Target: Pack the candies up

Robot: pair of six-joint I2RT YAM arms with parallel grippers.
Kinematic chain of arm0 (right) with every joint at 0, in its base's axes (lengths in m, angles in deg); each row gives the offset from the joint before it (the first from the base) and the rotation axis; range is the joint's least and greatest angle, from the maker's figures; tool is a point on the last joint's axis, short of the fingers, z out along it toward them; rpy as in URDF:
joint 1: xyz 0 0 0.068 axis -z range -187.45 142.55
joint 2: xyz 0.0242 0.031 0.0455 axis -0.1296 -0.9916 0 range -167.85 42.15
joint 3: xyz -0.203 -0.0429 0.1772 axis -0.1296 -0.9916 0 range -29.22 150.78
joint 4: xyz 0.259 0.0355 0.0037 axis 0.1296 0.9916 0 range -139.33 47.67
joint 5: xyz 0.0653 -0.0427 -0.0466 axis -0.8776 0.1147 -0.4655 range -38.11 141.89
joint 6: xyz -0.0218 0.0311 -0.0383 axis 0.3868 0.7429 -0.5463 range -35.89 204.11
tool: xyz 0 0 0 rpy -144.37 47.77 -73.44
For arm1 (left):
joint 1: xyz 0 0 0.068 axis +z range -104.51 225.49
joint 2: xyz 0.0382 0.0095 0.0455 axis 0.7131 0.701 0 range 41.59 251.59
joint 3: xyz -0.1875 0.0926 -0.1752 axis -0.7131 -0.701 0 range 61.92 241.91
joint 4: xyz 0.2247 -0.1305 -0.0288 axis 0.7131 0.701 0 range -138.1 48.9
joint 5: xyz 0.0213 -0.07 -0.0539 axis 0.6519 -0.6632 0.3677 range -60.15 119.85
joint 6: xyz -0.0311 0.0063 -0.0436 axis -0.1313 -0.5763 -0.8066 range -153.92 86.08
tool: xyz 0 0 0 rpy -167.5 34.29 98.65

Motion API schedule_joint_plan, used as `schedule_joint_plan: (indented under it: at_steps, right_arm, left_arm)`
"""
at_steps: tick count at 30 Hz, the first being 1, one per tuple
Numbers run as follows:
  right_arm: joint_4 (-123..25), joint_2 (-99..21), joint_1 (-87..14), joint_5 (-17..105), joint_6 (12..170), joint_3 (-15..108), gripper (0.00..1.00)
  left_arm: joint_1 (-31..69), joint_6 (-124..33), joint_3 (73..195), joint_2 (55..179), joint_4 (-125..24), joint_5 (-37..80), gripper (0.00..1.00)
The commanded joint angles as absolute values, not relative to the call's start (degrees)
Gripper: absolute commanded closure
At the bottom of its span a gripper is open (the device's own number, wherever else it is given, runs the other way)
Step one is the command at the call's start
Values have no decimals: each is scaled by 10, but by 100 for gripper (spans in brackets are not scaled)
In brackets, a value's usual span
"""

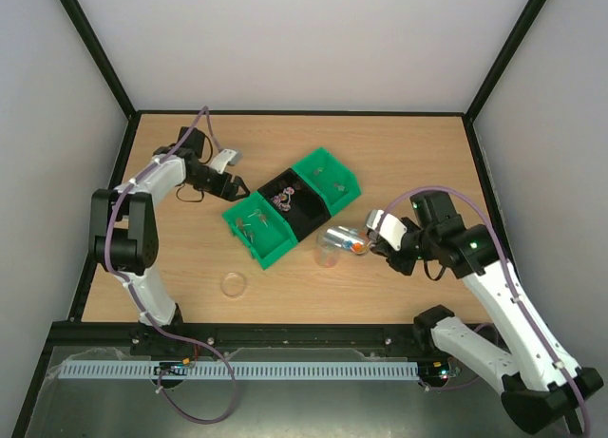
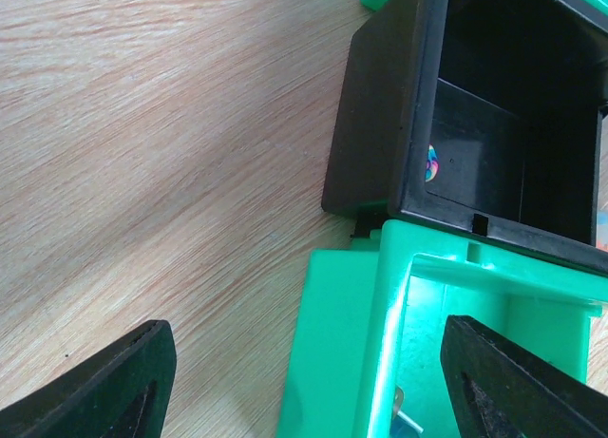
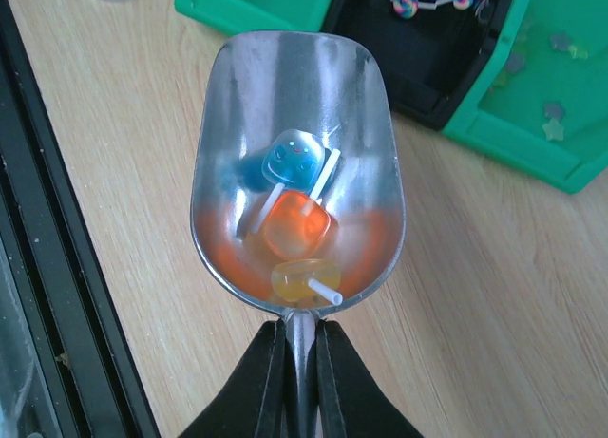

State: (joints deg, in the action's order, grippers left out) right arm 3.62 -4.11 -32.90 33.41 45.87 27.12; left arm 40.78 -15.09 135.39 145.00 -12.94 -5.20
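The right claw [image 3: 299,335] has its jaws drawn narrow, clamped on the handle of the metal scoop [image 3: 285,86]. Three candies [image 3: 296,224] lie at the handle end of the bowl: one blue, one orange, one yellow. Each is on a white stick, and they touch one another. The scoop is right of the centre of the desk [image 1: 408,153], nearer the near edge. Its lip is close to a clear cup [image 1: 326,256]; whether it overhangs the cup cannot be told.

Beyond the scoop, three bins stand touching in a diagonal row across mid-desk: the near green bin [image 1: 258,227], the black bin [image 3: 427,48] and the far green bin [image 3: 532,124]. More candies lie in the black bin.

The left claw [image 2: 306,329], left of centre, has its jaws spread wide. The far corner of the near green bin's rim lies between them; contact cannot be told.

A clear disc [image 1: 234,284] lies toward the near edge, well apart from the cup.
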Motion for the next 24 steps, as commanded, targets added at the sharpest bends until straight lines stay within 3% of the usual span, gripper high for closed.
schedule_joint_plan:
  at_steps: [1,24]
  right_arm:
    - [78,-78,-326,353,458,297,99]
    - [146,-184,-326,381,429,375,99]
  left_arm:
    - [406,-155,1370,1461,-120,-58,21]
    - [406,-164,1350,1459,-136,-72,20]
